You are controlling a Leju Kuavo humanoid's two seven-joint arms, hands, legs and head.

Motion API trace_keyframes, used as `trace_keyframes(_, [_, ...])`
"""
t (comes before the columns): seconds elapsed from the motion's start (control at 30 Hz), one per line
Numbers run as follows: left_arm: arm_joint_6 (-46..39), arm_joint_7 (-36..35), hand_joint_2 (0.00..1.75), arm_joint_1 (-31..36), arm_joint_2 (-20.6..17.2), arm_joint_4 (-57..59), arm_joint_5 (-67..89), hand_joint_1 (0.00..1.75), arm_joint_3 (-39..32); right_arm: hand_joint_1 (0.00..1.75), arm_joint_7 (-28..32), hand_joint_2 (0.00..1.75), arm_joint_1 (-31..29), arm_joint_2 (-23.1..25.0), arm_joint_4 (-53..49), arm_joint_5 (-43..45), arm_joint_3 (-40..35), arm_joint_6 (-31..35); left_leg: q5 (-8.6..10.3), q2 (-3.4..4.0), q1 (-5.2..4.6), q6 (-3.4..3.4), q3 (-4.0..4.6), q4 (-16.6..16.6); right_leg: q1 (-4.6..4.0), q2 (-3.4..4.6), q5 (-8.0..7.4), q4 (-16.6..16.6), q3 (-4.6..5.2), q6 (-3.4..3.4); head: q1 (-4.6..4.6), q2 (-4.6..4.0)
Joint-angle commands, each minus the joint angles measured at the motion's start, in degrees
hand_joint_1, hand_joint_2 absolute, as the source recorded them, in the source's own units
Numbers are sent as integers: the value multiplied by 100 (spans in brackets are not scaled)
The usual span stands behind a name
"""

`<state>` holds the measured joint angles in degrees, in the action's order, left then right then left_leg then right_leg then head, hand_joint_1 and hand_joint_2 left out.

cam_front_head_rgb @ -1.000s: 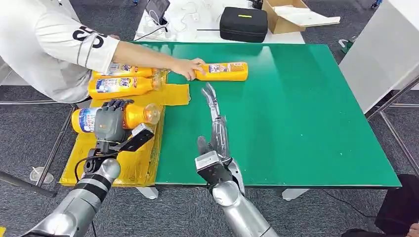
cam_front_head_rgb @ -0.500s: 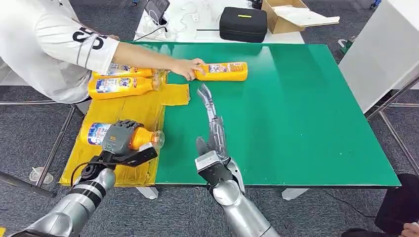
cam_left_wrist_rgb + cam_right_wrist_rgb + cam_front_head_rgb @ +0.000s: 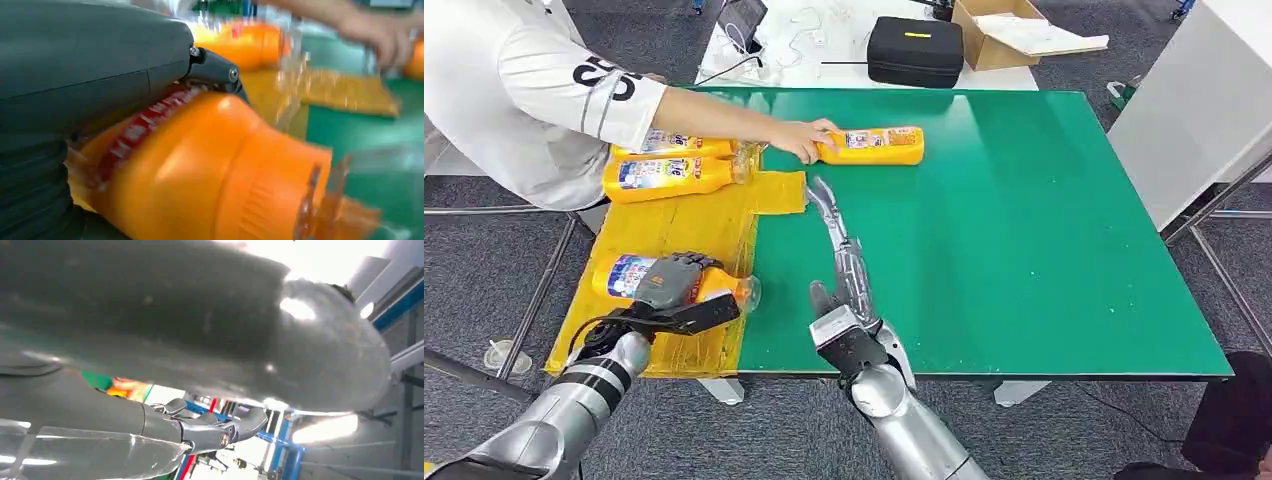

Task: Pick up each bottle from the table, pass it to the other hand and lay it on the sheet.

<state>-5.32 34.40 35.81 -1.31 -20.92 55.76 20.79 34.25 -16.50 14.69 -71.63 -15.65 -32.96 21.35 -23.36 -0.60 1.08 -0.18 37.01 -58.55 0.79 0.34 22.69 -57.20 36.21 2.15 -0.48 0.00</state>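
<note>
We see the left hand (image 3: 672, 283) wrapped around an orange bottle (image 3: 716, 285) that lies on its side over the near part of the yellow sheet (image 3: 686, 225), its clear cap pointing toward the green bench (image 3: 1024, 220). In the left wrist view the same bottle (image 3: 200, 170) sits tight under the hand's grey cover, blurred, so we cannot tell whether it rests on the sheet or hangs just above it.

The right hand (image 3: 839, 260) reaches forward over the green surface with its fingers (image 3: 824, 205) stretched out straight and apart, holding nothing. Its fingertips lie near the sheet's far corner and short of a third bottle.

At the far end of the sheet we count 2 more orange bottles (image 3: 669, 172) lying side by side, labels up. A person in a white sleeve (image 3: 574, 90) leans in from the left, and the person's hand (image 3: 802, 138) touches the cap end of another orange bottle on the green (image 3: 874, 145), which lies on its side on the bench.

Beyond the bench stand a black case (image 3: 916, 48) and an open cardboard box (image 3: 1014, 30).
</note>
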Motion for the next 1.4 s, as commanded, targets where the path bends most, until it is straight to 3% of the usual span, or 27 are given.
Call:
trace_keyframes(0.03, [737,-82,0,-32,-10,487,-115,0,102,0,-37,0,-306,-114,674,72,-58,-144,-6,19,-4,8,-37,12,0,11,1,13,-33,-6,0,0])
trace_keyframes(0.4, [3419,414,0,37,-327,513,-1142,0,-267,0,18,0,-472,-29,1079,218,51,-333,-3,13,-8,6,-64,19,4,17,-3,14,-61,-9,0,2])
trace_keyframes(0.5, [3296,560,0,-70,-328,267,-1357,0,-386,0,49,0,-475,-18,1113,232,72,-310,-3,27,-2,8,-83,26,-3,28,-9,25,-78,-14,0,0])
trace_keyframes(0.6, [3127,560,0,-191,-92,100,-1879,0,-665,0,62,0,-414,-43,1055,234,108,-284,-5,5,-6,7,-83,20,3,10,1,18,-84,-7,2,0])
trace_keyframes(0.63, [2805,560,0,-415,10,-461,-2460,0,-731,0,21,0,-384,-61,1022,185,131,-238,-3,-4,-6,7,-81,19,4,3,2,16,-83,-6,0,0])
trace_keyframes(0.7, [2512,560,0,-529,344,-694,-3381,0,-1311,0,-178,0,-372,-122,1008,-47,154,-59,-3,-10,-7,9,-79,19,4,-5,4,17,-83,-6,2,2])
trace_keyframes(0.77, [2418,560,0,-490,420,-618,-3376,0,-1284,0,-169,0,-365,-159,978,-30,196,-79,-1,-26,-8,7,-71,13,5,-19,8,11,-77,-4,2,0])
trace_keyframes(0.8, [2258,560,0,-540,547,-769,-3806,0,-1667,0,-320,0,-380,-183,1004,-176,210,17,-1,-29,-6,6,-62,7,4,-20,7,7,-68,-3,0,0])
trace_keyframes(0.83, [2147,560,0,-560,649,-899,-4152,0,-1965,0,-499,175,-389,-234,992,-346,239,104,-3,-24,-4,8,-63,7,0,-18,7,10,-68,-6,4,0])
trace_keyframes(0.87, [1863,560,175,-587,737,-1019,-4345,0,-2177,0,-601,175,-389,-297,951,-475,300,185,1,-33,-4,7,-47,5,1,-25,6,7,-56,-4,2,0])
trace_keyframes(1.0, [242,560,175,-924,1138,-2274,-4834,0,-2931,0,-945,175,-212,-562,578,-1054,903,758,-4,-33,-1,16,-52,5,-4,-33,8,15,-66,-7,2,0])
trace_keyframes(1.23, [-555,560,175,-1524,1344,-3461,-5377,0,-3220,0,-1091,175,239,-667,88,-1526,1725,1174,-9,-25,-1,9,-35,0,-3,-23,10,9,-40,-4,2,0])
trace_keyframes(1.4, [-570,560,175,-1941,1441,-3962,-5629,0,-3190,0,-1118,175,460,-730,103,-1571,2003,1190,-6,-19,-2,6,-11,0,0,-13,5,7,-14,-1,0,0])
